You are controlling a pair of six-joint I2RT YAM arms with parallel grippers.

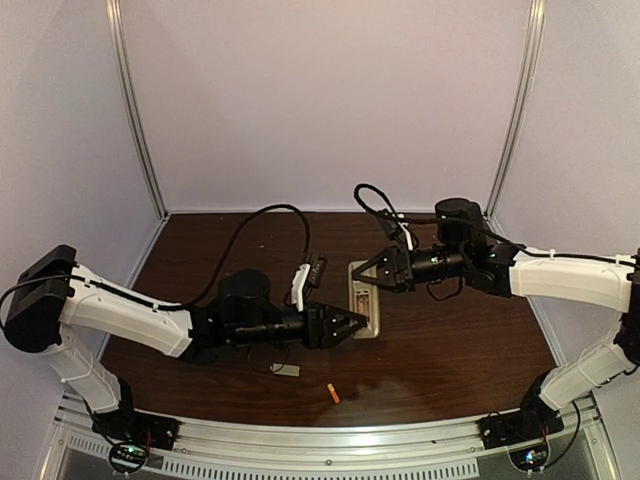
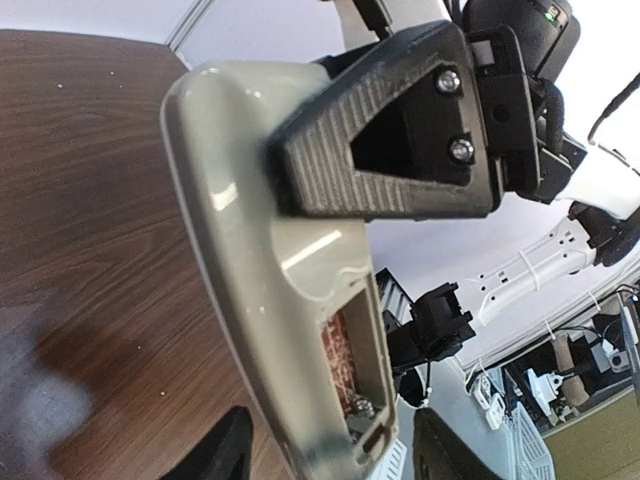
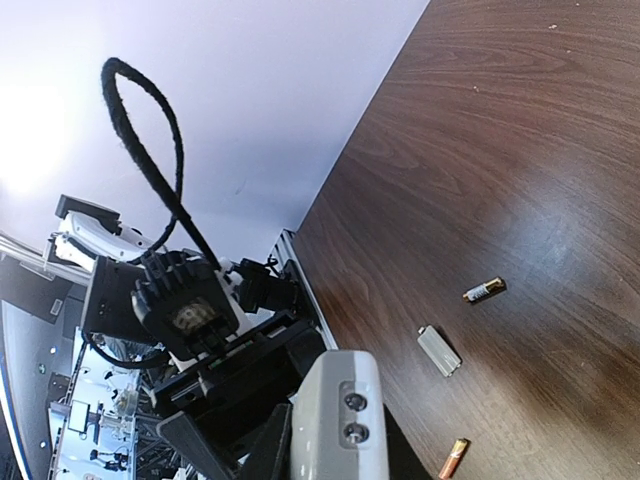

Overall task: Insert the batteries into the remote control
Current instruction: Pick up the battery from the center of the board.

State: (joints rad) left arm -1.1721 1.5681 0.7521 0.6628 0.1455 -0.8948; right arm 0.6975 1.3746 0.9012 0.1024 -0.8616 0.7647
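Nearest the arm bases, on the dark brown wooden counter [image 1: 470, 340], two small copper-gold cylindrical batteries [image 3: 484, 290] lie loose on the near side of the slim remote control [image 1: 364, 300] and well apart from it. Neither one is in any hand. A small flat pale grey rectangular plate [image 3: 438, 351] lies between them. Closer to the remote control, the black two-fingered left hand [image 1: 352, 324] sits at its near end with its jaws released. Its fingers [image 2: 225, 452] stand to either side of that end with a gap on both sides, gripping nothing. The remote control shows its pale beige back, and the uncovered battery bay [image 2: 352, 368] near that end is open to view. Inside it are a speckled reddish-brown surface and a glint of bright metal; I cannot tell what these are. Beyond the bay, the black right hand [image 1: 372, 274] is clenched across the far part of the remote control, one ribbed finger [image 2: 390, 140] pressed flat on the beige back.
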